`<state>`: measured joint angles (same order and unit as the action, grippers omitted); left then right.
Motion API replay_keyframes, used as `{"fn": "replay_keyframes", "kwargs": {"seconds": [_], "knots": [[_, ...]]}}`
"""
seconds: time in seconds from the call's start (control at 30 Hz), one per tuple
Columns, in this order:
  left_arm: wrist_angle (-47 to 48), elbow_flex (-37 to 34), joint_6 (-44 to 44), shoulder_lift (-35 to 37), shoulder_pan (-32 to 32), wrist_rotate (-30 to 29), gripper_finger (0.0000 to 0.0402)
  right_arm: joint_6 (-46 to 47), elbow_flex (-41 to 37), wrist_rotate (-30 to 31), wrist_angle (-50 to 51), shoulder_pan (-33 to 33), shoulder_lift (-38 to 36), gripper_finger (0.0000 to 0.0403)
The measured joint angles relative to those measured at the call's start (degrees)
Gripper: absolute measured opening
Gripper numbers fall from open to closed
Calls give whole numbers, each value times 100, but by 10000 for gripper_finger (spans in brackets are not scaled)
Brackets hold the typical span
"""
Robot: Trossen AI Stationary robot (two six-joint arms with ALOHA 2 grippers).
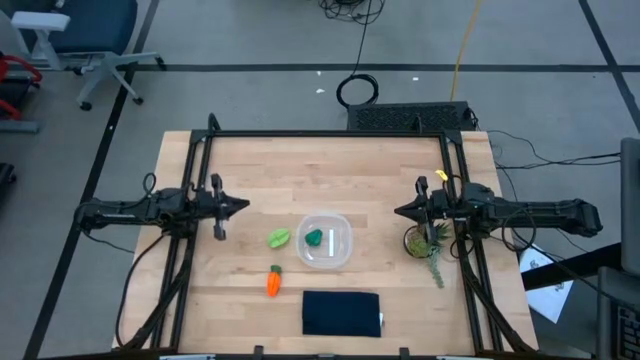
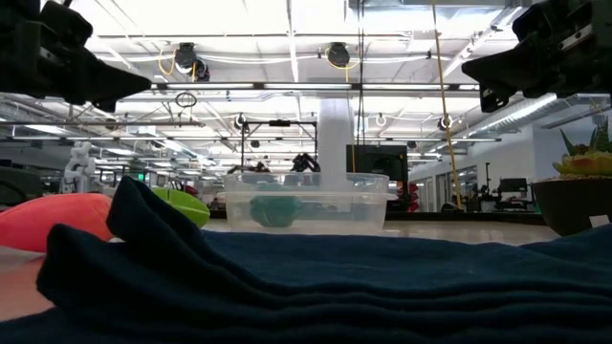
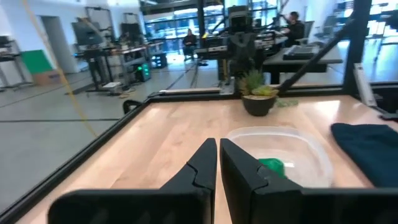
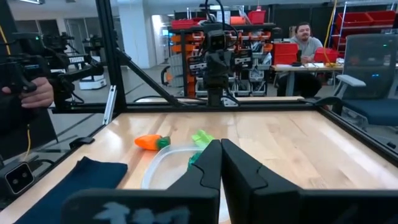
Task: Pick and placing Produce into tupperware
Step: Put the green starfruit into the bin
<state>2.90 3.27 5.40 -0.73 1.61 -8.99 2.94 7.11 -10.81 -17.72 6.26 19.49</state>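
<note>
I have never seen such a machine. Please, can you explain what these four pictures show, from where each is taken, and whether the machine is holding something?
This is a robot with two dark arms at a wooden table. One picture looks straight down from above, one looks level across the tabletop, and two come from cameras on the arms' wrists.

The left gripper and the right gripper hang above the table's two sides. The fingers of both are shut, and neither holds anything.

In the middle stands a clear container with a dark green toy food inside. Beside it lie a yellow-green leafy piece and an orange carrot, both on the table. A dark navy cloth lies near the front edge, and a small potted plant stands by the right arm.
</note>
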Motion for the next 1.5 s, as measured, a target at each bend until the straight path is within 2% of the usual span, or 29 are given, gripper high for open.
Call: {"fn": "replay_keyframes", "kwargs": {"seconds": [0.23,0.5,0.7,1.0,1.17,1.33,1.5], "knots": [[3,2,-473,-118,0,69,26,-24,0,1,0,0,2,0],[-684,48,-589,-861,2,299,26,-66,2,2,0,0,2,0],[-658,678,-718,-1585,4,339,26,-66,2,2,0,0,2,0],[357,2040,-963,-3027,4,381,26,-63,-24,2,-37,0,2,0],[220,2293,-597,-3604,4,470,26,-66,-137,2,-135,0,4,0],[-43,2454,-651,-3943,10,1046,26,-62,-140,2,-144,0,4,0],[866,2899,-1352,-4393,7,883,26,39,-142,2,-146,0,4,0]]}}
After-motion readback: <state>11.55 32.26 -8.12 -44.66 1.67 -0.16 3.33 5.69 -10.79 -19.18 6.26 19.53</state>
